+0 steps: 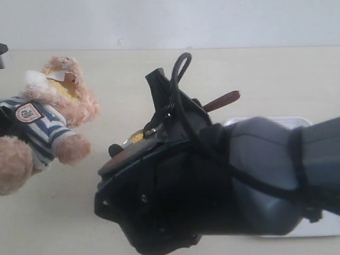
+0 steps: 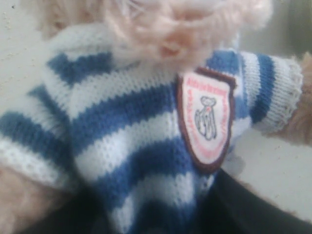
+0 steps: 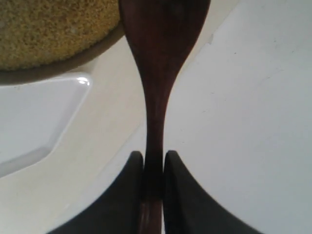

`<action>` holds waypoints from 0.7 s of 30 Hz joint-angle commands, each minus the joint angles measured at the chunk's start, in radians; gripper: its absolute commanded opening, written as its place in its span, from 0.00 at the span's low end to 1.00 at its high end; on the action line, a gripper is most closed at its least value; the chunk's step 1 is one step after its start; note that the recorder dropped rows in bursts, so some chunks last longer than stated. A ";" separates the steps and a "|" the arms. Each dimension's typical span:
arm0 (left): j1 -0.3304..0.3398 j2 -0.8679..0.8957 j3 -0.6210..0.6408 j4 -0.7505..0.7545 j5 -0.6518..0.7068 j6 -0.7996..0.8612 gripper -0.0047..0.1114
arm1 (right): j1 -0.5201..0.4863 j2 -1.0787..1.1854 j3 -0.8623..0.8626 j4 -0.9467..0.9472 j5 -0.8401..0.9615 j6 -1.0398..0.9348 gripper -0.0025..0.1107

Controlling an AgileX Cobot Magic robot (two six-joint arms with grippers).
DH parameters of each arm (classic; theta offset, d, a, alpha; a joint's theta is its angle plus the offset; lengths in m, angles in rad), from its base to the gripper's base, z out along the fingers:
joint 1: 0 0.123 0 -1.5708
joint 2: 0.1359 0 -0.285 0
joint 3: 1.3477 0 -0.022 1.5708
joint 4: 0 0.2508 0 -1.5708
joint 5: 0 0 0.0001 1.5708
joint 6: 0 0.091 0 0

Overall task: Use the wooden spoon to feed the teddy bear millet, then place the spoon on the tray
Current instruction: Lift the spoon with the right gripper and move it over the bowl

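The teddy bear (image 1: pixel 45 114), in its striped shirt, sits at the left. Its shirt and chest badge (image 2: pixel 207 119) fill the left wrist view, and the dark fingers of my left gripper (image 2: pixel 161 217) press into the shirt from both sides. My right gripper (image 3: pixel 153 161) is shut on the slim handle of the wooden spoon (image 3: pixel 157 73). The spoon's round end lies at the rim of the metal bowl of millet (image 3: pixel 53 29). In the exterior view only the handle's tip (image 1: pixel 223 100) and a sliver of the bowl (image 1: pixel 135 139) show past my right arm (image 1: pixel 212 180).
The white tray (image 1: pixel 297 122) lies at the right behind my right arm, which hides most of it; a rounded corner of the tray (image 3: pixel 39 117) shows beside the bowl. A pale wall runs along the table's far edge.
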 commanded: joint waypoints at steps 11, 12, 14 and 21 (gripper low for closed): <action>-0.001 -0.010 -0.010 -0.033 -0.018 0.005 0.07 | 0.008 0.118 -0.008 0.114 0.010 -0.055 0.02; -0.001 -0.010 -0.010 -0.033 -0.018 0.005 0.07 | 0.008 0.118 -0.008 0.139 0.010 -0.055 0.02; -0.001 -0.010 -0.010 -0.033 -0.018 0.005 0.07 | 0.008 0.118 -0.015 0.169 0.010 -0.055 0.02; -0.001 -0.010 -0.010 -0.035 -0.018 0.005 0.07 | 0.008 0.105 -0.111 0.282 0.010 -0.070 0.02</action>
